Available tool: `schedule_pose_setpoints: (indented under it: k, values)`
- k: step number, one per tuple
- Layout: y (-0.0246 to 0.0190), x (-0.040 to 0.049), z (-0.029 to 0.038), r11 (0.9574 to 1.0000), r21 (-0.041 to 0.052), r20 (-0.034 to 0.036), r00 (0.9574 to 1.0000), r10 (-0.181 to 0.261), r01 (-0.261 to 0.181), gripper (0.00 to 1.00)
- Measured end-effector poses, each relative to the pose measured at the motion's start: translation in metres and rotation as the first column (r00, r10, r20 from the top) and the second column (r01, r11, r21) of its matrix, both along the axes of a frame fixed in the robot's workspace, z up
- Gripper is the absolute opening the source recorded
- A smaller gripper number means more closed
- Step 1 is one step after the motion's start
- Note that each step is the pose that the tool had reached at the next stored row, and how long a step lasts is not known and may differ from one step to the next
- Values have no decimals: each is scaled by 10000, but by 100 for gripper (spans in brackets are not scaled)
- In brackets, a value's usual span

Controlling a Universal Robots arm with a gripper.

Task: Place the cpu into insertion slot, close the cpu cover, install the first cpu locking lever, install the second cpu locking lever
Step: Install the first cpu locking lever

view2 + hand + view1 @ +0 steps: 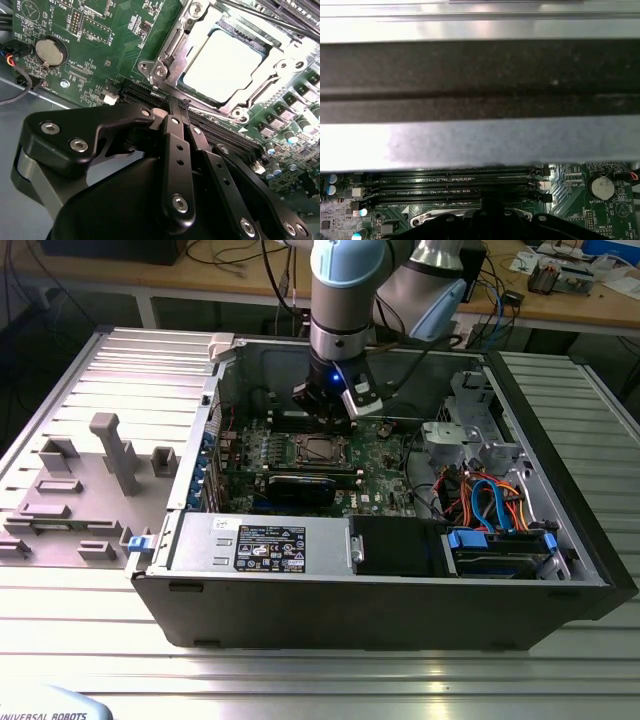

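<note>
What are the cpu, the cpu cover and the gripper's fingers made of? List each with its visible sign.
cpu: likely metal top, smooth pale grey, glaring evenly under the light.
cpu cover: seemingly stamped sheet metal, bright silver, with sharp reflections along bent edges.
Gripper fingers: matte black, probably coated metal or hard plastic, fastened with silver screws.

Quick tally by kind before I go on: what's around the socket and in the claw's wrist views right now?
cpu, seated in the socket: 1
cpu cover, down around the chip: 1
coin cell battery: 1
memory slots, all without modules: 4
claw, above the board beside the socket: 1
Total: 8
</note>
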State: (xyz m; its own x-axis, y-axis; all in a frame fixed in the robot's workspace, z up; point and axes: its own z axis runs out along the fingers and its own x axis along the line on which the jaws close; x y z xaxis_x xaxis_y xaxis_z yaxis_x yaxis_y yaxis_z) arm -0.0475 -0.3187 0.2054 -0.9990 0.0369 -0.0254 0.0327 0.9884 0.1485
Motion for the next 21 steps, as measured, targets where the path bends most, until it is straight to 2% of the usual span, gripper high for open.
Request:
schedule_pose_setpoints:
  k: [4, 10, 11, 14, 16, 21]
  values:
    - [-1, 11, -23, 10000, -2, -4, 10000, -9, 9, 11]
    - [0, 13, 0, 10000, -21, -1, 10000, -9, 9, 11]
    - [0, 14, 0, 10000, -42, -1, 10000, -8, 8, 11]
    - [0, 14, -13, 9997, -251, -3, 10000, -10, 10, 11]
    - [-1, 17, -34, 9994, -347, -7, 10000, -9, 9, 11]
    - [0, 19, -50, 9993, -362, -4, 10000, -13, 12, 11]
